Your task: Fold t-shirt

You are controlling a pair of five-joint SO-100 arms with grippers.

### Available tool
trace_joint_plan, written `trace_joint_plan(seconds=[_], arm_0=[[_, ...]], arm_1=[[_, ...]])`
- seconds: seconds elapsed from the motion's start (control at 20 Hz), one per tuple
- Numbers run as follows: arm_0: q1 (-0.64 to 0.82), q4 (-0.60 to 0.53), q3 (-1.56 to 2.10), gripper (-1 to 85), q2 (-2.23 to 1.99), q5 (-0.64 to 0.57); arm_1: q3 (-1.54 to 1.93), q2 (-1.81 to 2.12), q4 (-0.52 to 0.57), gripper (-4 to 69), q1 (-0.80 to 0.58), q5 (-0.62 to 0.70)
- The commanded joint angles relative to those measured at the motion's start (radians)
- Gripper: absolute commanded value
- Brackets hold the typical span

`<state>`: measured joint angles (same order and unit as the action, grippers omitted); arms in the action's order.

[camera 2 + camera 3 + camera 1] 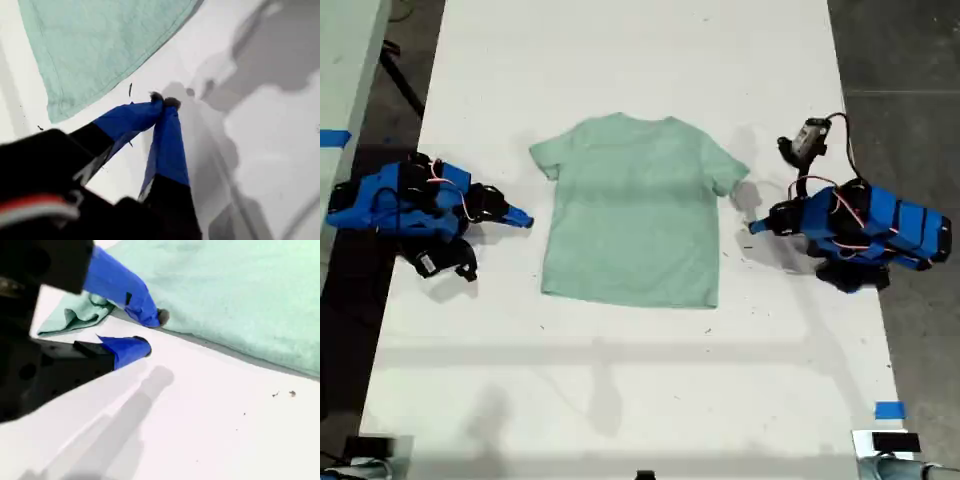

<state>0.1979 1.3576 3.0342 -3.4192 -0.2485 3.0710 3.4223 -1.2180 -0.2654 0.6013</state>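
The pale mint-green t-shirt (635,210) lies flat and spread out in the middle of the white table (620,400), collar toward the far edge. My first gripper (752,228) rests on the table at the exterior view's right, just off the shirt's side edge. Its fingers are shut, tips together (164,102), with nothing between them. A bottom corner of the t-shirt (100,45) lies close by. My second gripper (527,220) sits at the exterior view's left, beside the other side edge. It stands slightly open (151,332) and holds nothing, next to a rumpled sleeve (75,317).
Bare white table surrounds the shirt, with dark floor beyond both long edges. A blue tape mark (890,410) sits near the front corner on the exterior view's right. Another blue tape mark (335,137) is off the table at that view's left.
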Motion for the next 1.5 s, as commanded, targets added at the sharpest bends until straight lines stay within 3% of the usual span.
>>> trace_joint_plan(seconds=[0.0, 0.5, 0.7, 0.9, 1.15, 1.45], arm_0=[[-0.071, -0.020, -0.008, 0.0, -0.003, 0.003], [-0.034, 0.005, -0.012, 0.0, -0.003, 0.015], [-0.051, -0.034, -0.037, 0.0, -0.003, 0.186], [0.000, -0.041, -0.227, -0.1, 0.106, 0.192], [0.101, -0.054, -0.618, -0.1, 0.650, 0.069], [0.374, 0.037, -1.035, -0.1, 1.081, -0.176]], arm_1=[[-0.002, -0.003, 0.011, -1.0, 0.110, -0.474], [-0.002, 0.002, 0.012, -1.0, 0.118, -0.486], [-0.069, 0.005, -0.044, -1.0, 0.135, -0.575], [-0.215, -0.051, -0.049, -1.0, 0.092, -0.574], [-0.634, -0.592, 0.017, -1.1, -0.034, -0.390], [-1.210, -1.129, -0.144, -1.1, -0.236, -0.149]])
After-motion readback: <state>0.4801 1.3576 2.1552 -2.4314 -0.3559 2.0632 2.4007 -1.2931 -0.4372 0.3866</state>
